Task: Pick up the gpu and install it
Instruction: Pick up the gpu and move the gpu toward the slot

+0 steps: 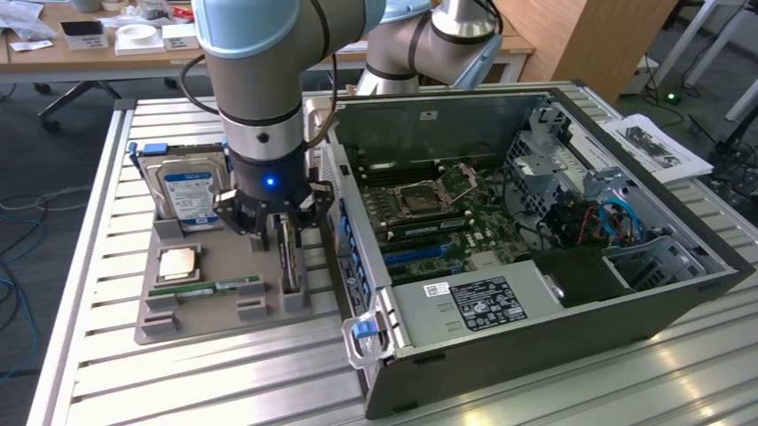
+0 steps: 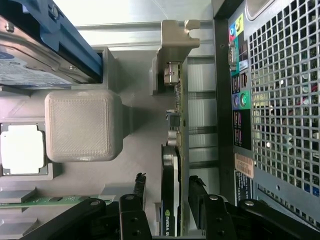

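Exterior view: the arm is seen angled down over the grey parts tray (image 1: 160,330), which is set on the slatted metal table (image 1: 106,390) at the exterior view's left of the open PC case (image 1: 556,333). The gripper (image 1: 284,229) is positioned right over the gpu (image 1: 288,262), which is stood on edge in a slot at the tray side nearest the case. A hard drive (image 1: 190,193) is held upright at the tray's far end; a CPU (image 1: 177,264) and a memory stick (image 1: 220,287) are laid flat nearer the front. The motherboard (image 1: 445,213) is exposed inside the case. Wrist view: the gpu (image 2: 176,150) is seen edge-on, with its metal bracket (image 2: 176,35) at the far end, just beside the case's rear panel (image 2: 270,100). The gripper (image 2: 169,194) is spread apart, with one of the fingers (image 2: 140,186) on each side of the card; nothing is clamped, and a gap is visible on the fan side. Contact on the other side cannot be told. The hard drive (image 2: 30,70), CPU (image 2: 22,150) and memory stick (image 2: 50,201) are also visible.
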Tool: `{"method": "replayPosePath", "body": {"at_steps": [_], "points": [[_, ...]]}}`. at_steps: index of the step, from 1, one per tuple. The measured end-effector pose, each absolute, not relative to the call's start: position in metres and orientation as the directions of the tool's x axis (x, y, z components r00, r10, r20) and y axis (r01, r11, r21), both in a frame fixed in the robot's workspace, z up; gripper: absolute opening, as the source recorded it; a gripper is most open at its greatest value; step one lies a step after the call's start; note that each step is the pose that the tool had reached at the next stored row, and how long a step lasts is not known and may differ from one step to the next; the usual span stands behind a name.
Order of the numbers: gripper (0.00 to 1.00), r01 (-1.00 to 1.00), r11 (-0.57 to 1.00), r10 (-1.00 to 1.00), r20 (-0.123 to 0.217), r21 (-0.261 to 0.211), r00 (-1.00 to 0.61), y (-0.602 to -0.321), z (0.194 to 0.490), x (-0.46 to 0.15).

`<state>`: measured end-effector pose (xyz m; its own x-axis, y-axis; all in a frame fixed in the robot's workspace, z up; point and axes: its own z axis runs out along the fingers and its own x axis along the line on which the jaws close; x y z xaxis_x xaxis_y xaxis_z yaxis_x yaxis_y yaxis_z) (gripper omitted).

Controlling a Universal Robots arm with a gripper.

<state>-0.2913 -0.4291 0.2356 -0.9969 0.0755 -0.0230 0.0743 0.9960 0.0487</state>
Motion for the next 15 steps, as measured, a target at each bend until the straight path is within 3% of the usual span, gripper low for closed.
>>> {"method": "replayPosePath", "body": {"at_steps": [15], "points": [[0.47,0.074,0.996,0.075,-0.023,0.05,-0.997,-0.4313,0.2335,-0.2912]]}}
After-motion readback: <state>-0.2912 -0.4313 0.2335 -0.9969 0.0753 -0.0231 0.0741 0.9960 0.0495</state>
